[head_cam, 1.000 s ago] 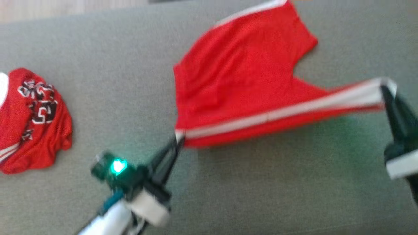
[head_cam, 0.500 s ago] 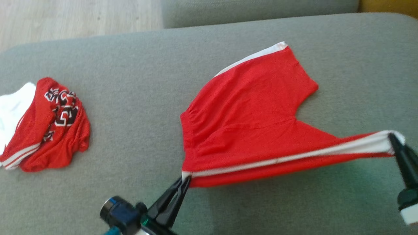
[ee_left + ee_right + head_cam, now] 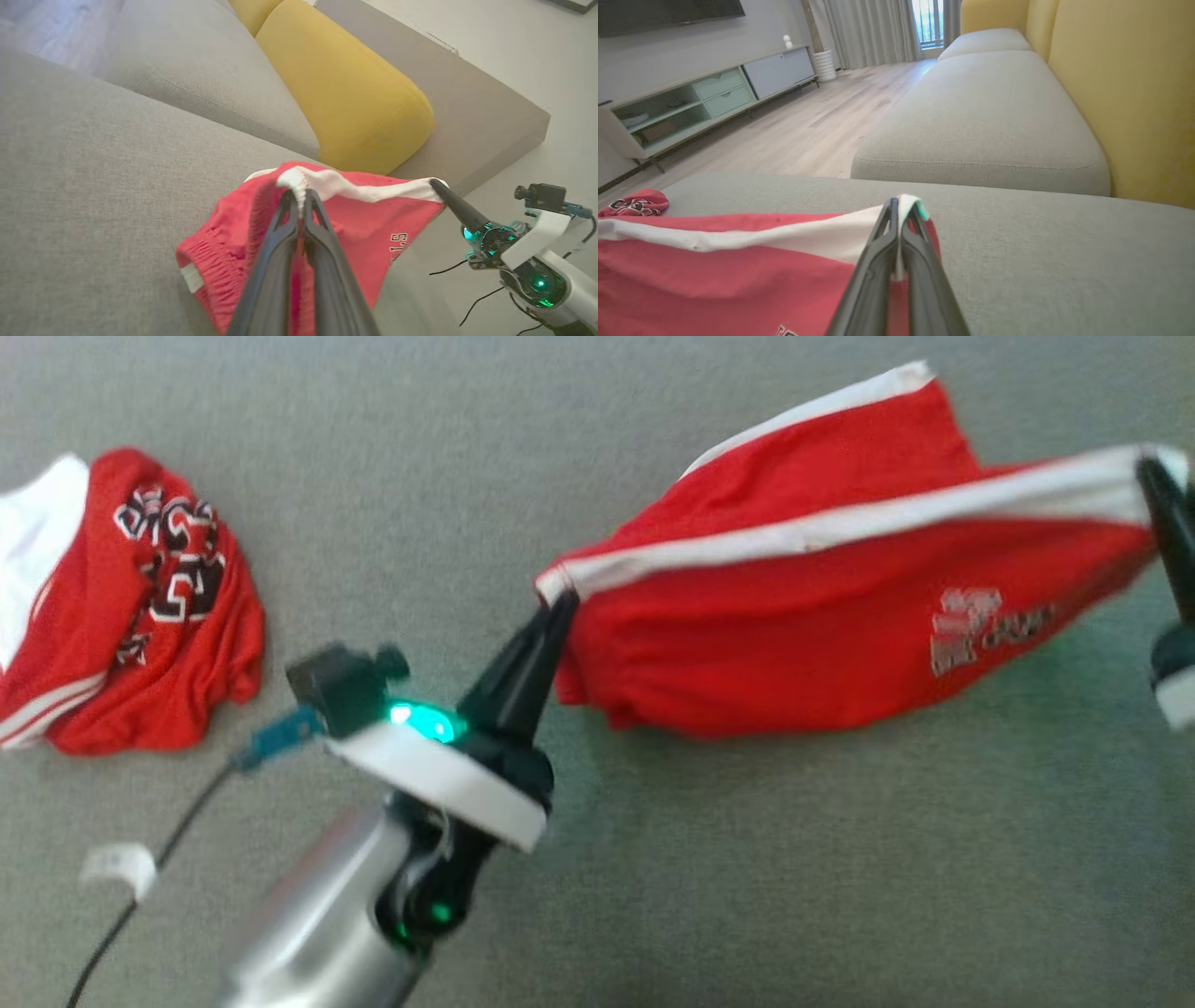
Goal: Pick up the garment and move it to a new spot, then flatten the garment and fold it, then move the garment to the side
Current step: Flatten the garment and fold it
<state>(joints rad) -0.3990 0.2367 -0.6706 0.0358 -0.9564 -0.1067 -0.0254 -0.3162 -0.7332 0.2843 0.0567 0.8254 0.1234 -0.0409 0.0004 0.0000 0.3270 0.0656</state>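
While close looks at the pinched cloth are being given by the two wrist views, the whole span of the red shorts (image 3: 822,625) is being laid out in the head view. They are being held up over the right half of the grey seat (image 3: 653,896), stretched taut along the white stripe (image 3: 840,523). One end of that stripe is being clamped between the pressed-together fingers of the left gripper (image 3: 558,607), whose arm is being angled up from the near edge. The other end is being clamped in the same way by the right gripper (image 3: 1153,476), which is reaching in from the right edge. Pale printed lettering (image 3: 990,630) is being shown on the hanging front panel, and a crumpled red jersey (image 3: 140,607) is being left lying toward the seat's left end. A gathered elastic waistband (image 3: 210,261) and a yellow cushion (image 3: 355,93) at the seat's back are being added by the left wrist view. A wooden floor (image 3: 808,126) and a low cabinet (image 3: 691,102) beyond the seat's far edge are being brought in by the right wrist view. Whether the lowest fold is touching the seat cannot be told.
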